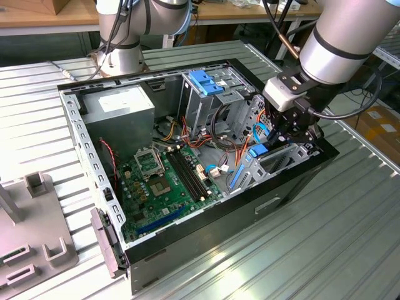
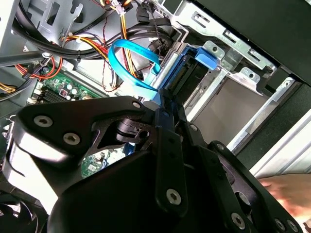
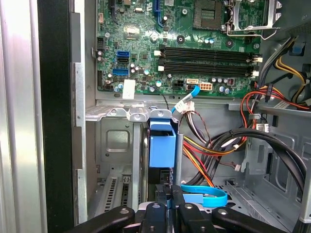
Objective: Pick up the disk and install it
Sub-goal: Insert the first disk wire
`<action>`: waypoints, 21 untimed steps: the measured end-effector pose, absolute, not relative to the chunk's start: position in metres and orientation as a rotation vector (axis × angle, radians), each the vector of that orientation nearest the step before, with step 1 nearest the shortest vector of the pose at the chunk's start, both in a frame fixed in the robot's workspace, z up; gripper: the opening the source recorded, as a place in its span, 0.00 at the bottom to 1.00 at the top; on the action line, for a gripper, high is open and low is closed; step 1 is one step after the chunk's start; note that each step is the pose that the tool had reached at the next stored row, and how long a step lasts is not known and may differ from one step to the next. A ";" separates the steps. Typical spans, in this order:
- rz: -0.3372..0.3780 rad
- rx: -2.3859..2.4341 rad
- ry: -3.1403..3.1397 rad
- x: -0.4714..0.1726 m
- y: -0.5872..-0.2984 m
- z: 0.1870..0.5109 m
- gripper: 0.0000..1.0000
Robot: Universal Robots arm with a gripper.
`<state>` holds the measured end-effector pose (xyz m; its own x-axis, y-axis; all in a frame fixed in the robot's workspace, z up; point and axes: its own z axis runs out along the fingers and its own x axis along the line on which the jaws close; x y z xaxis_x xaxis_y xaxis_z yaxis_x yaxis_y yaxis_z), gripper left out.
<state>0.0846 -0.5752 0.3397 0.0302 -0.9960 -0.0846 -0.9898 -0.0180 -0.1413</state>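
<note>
One gripper (image 1: 278, 139), fingers (image 3: 178, 209) pinched on the disk (image 3: 162, 145) (it stands edge-on), aims its long axis nearly straight down into the drive bay (image 3: 116, 141) at the exterior view's right.

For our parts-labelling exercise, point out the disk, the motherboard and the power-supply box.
disk (image 3: 162, 145), first wrist view, blue bracket end.
motherboard (image 1: 164, 190), exterior view, middle of green board.
power-supply box (image 1: 119, 107), exterior view, labelled top face.

Workshop: ribbed metal bench (image 1: 325, 250), opened computer case (image 1: 187, 240) (wooden tables (image 1: 44, 19) behind)
</note>
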 end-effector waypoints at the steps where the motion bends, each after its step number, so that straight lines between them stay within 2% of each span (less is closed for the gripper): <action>1: -0.057 -2.133 2.082 0.085 -0.575 0.340 0.16; 11: -0.057 -2.133 2.082 0.085 -0.575 0.339 0.16; 12: -0.057 -2.132 2.081 0.085 -0.575 0.339 0.23; 14: -0.057 -2.132 2.081 0.085 -0.575 0.339 0.23; 15: -0.057 -2.133 2.081 0.085 -0.575 0.339 0.35; 17: -0.057 -2.133 2.082 0.085 -0.575 0.339 0.47; 18: -0.057 -2.133 2.082 0.085 -0.575 0.339 0.47; 19: -0.057 -2.133 2.081 0.085 -0.575 0.339 0.54; 21: -0.057 -2.133 2.081 0.085 -0.575 0.339 0.54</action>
<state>0.0846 -0.5752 0.3391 0.0302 -0.9960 -0.0846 -0.9898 -0.0180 -0.1413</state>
